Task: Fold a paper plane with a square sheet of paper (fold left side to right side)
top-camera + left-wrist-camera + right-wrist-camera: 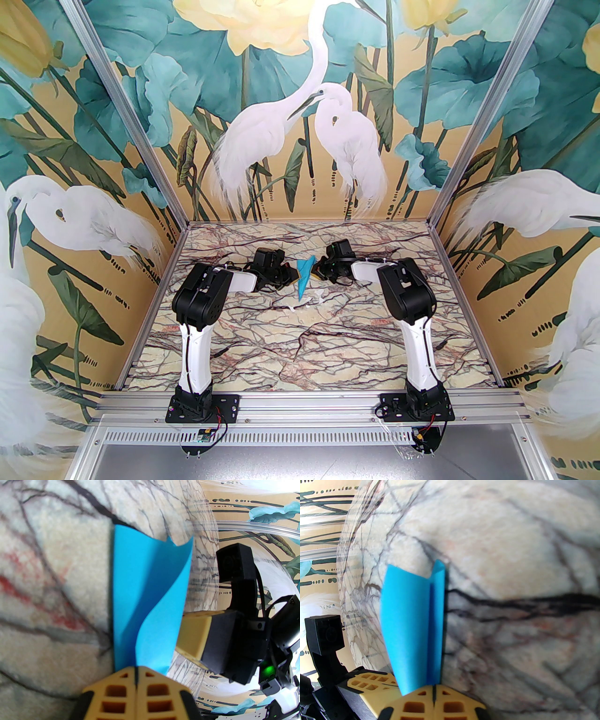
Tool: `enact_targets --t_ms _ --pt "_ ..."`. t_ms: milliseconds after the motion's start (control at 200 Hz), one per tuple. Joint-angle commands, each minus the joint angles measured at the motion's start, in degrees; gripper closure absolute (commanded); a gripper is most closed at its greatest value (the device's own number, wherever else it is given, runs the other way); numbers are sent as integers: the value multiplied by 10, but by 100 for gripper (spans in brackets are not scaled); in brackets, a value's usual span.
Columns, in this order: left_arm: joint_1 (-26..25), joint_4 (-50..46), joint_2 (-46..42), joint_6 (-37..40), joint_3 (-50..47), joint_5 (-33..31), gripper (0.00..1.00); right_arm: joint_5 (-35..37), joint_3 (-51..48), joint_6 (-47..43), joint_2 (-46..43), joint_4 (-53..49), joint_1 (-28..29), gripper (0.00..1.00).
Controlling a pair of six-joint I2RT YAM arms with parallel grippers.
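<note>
The paper plane (pixel 303 277) is bright cyan-blue paper folded into a slim pointed dart, held just above the marble table (pixel 300 356) at mid-back. My left gripper (pixel 294 275) pinches it from the left and my right gripper (pixel 315 273) from the right. In the left wrist view the yellow fingers (pixel 121 691) are shut on the paper plane (pixel 145 592), whose outer flap curls away; the right gripper's finger (pixel 194 634) sits beside it. In the right wrist view my gripper (pixel 434 687) is shut on the upright creased paper plane (pixel 412 630), with the left gripper's finger (pixel 368 681) at lower left.
Small white scraps (pixel 318 295) lie on the marble just in front of the paper, with another white scrap (pixel 293 309) nearby. Painted mural walls (pixel 93 187) and aluminium posts (pixel 140 140) enclose the table on three sides.
</note>
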Motion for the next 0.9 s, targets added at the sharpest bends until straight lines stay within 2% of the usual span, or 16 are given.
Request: enact_targets --t_ms 0,195,460,895 --pt "-3 -12 10 4 5 -5 97 -17 16 12 22 3 9 100" --pt "-3 -9 8 3 4 -5 96 48 69 -24 44 -134 21 100" --pt "4 -15 -11 7 3 -13 97 93 115 -59 72 -250 29 100" --pt "13 -26 -9 14 15 -17 96 94 119 -69 72 -252 35 100"
